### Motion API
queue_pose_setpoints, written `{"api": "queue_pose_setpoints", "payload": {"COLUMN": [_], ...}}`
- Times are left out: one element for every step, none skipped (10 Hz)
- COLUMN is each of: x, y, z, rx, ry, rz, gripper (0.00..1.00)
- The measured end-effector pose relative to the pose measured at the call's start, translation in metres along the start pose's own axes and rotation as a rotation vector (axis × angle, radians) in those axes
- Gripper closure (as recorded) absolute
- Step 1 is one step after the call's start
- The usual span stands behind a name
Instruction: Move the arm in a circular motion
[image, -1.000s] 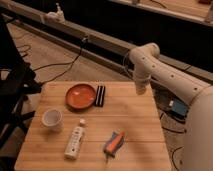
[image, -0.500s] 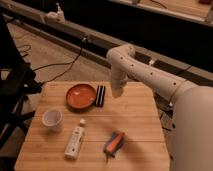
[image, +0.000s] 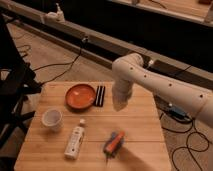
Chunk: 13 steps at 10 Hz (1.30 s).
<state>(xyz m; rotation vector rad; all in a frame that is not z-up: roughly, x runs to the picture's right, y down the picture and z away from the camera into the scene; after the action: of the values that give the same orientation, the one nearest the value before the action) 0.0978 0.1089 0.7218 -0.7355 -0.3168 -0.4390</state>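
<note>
Camera view: the arm (image: 165, 87) reaches in from the right, elbow high and forearm pointing down. The tool (image: 119, 103) at its end is clenched, seemingly empty, well above the counter (image: 142, 127) just right of the black sticks (image: 100, 95). Sweep the circle smoothly, high enough to clear the orange bowl (image: 80, 96)

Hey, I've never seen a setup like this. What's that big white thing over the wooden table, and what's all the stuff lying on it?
That thick white tube is a robot arm, reaching in from the right. Its tip, the gripper, hangs above the table just right of two dark sticks. It is shut and seems to hold nothing. There is only one camera, looking down from above. On the wooden table are an orange bowl, a white cup, a white bottle on its side and an orange-and-grey tool.
</note>
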Motion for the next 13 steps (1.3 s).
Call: {"api": "queue_pose_setpoints", "payload": {"x": [0.022,0.042,0.066,0.094,0.116,0.135,0.145,0.148,0.145,0.137,0.126,0.101,0.074], "y": [0.025,0.04,0.055,0.066,0.066,0.055,0.039,0.012,-0.006,-0.031,-0.047,-0.068,-0.082], "z": [-0.002,-0.004,-0.005,-0.008,-0.01,-0.014,-0.016,-0.016,-0.014,-0.011,-0.01,-0.006,-0.003], "rx": [0.0,-0.001,-0.001,-0.005,-0.006,0.0,0.007,0.012,0.014,0.018,0.021,0.022,0.023], "ry": [0.016,0.033,0.055,0.085,0.107,0.127,0.143,0.152,0.152,0.153,0.147,0.123,0.09], "rz": [0.064,0.118,0.177,0.243,0.291,0.328,0.341,0.336,0.325,0.3,0.269,0.214,0.164], "gripper": [1.0,1.0,1.0,1.0,1.0,1.0,1.0,1.0,1.0,1.0,1.0,1.0,1.0]}}
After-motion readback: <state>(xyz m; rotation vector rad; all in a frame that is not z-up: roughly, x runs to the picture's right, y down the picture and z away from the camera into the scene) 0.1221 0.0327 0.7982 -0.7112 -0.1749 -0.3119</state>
